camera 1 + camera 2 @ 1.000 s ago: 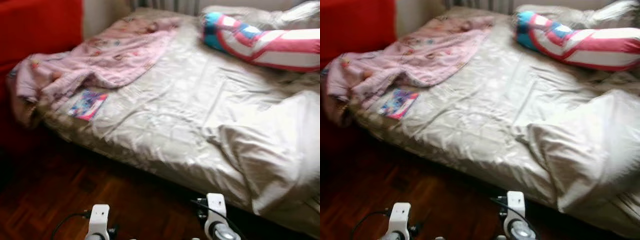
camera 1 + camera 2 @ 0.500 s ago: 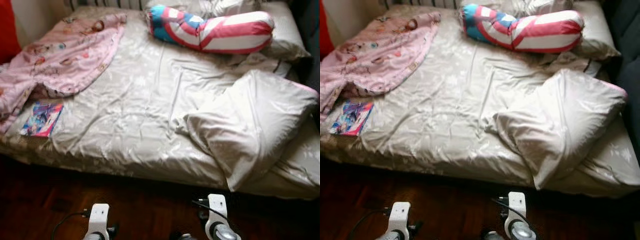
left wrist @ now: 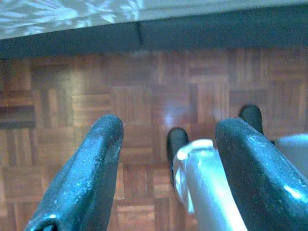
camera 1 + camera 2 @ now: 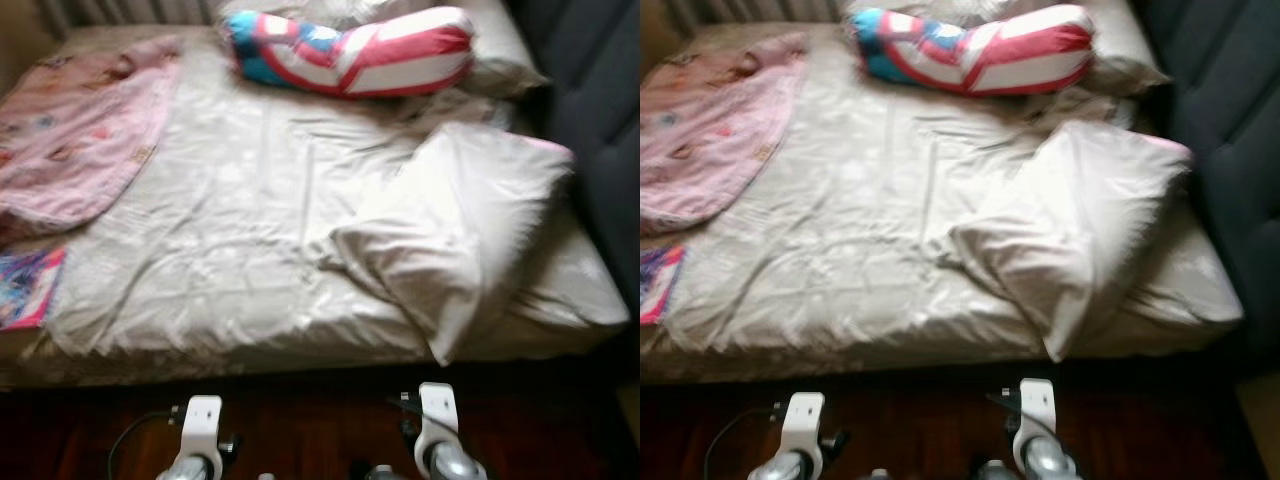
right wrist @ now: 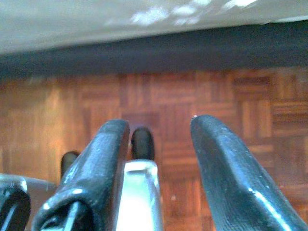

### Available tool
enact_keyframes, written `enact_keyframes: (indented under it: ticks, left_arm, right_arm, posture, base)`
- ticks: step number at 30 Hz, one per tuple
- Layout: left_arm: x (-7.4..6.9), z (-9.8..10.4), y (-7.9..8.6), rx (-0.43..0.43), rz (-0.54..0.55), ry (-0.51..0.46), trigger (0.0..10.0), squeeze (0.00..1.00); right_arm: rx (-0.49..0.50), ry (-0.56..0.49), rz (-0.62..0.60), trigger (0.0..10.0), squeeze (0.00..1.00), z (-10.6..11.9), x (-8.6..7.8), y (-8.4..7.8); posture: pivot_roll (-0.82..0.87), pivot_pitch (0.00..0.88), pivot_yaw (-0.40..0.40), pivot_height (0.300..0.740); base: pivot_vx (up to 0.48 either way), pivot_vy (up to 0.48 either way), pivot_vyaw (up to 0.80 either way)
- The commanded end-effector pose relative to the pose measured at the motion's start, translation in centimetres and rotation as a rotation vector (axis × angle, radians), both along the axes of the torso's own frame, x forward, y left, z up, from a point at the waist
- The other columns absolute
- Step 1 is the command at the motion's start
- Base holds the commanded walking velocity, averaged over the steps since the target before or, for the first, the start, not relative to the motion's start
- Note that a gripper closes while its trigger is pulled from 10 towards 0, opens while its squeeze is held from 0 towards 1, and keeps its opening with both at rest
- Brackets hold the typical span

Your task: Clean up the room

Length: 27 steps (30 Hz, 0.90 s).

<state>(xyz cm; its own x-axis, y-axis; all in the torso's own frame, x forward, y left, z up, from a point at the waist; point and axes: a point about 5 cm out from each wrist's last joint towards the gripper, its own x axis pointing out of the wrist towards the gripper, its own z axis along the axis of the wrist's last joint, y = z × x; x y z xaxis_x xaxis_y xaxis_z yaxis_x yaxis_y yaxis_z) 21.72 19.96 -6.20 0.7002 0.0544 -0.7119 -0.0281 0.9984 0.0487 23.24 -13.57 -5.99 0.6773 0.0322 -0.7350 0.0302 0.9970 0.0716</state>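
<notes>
A low bed [image 4: 250, 260] with a crumpled cream sheet lies before me. On it sit a cream pillow [image 4: 460, 230] at the right, a red, white and blue bolster [image 4: 350, 55] at the far end, a pink patterned blanket [image 4: 70, 130] at the left and a colourful booklet [image 4: 25, 290] near the left edge. Both arms hang low over the parquet floor in front of the bed. My left gripper [image 3: 166, 159] is open with nothing between its fingers. My right gripper [image 5: 161, 159] is open too, holding nothing.
A dark grey upholstered piece [image 4: 590, 130] stands along the bed's right side. Dark parquet floor [image 3: 144, 82] runs along the bed's near edge. A radiator or curtain [image 4: 120, 10] shows behind the bed's far side.
The whole picture has shifted left, so the camera has turned right: the red furniture has left the view and the dark grey piece has come in. The arms hang as before.
</notes>
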Motion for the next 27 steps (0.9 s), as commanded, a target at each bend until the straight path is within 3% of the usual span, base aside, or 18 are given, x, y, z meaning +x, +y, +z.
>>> enact_keyframes:
  ticks: [1, 9, 27]
  left_arm:
    - [-1.42, -0.83, 0.34, -0.003, 0.019, 0.057, 10.0, 0.0]
    - [-1.43, -0.84, 0.29, -0.005, 0.019, 0.056, 10.0, 0.0]
    - [-1.52, -0.9, 0.27, -0.007, 0.019, 0.062, 10.0, 0.0]
  right_arm:
    - [0.016, 0.063, -0.002, 10.0, 0.0, -0.98, -1.51, 0.4]
    - [0.01, 0.054, 0.004, 10.0, 0.0, -0.93, -1.45, 0.34]
    - [0.011, 0.049, 0.009, 10.0, 0.0, -0.9, -1.42, 0.31]
  posture:
    - [0.06, 0.221, 0.016, 0.74]
    - [0.06, 0.223, 0.014, 0.74]
    - [0.06, 0.223, 0.012, 0.74]
  base:
    - [0.0, 0.0, -0.73]
    - [0.0, 0.0, -0.68]
    - [0.055, 0.0, 0.0]
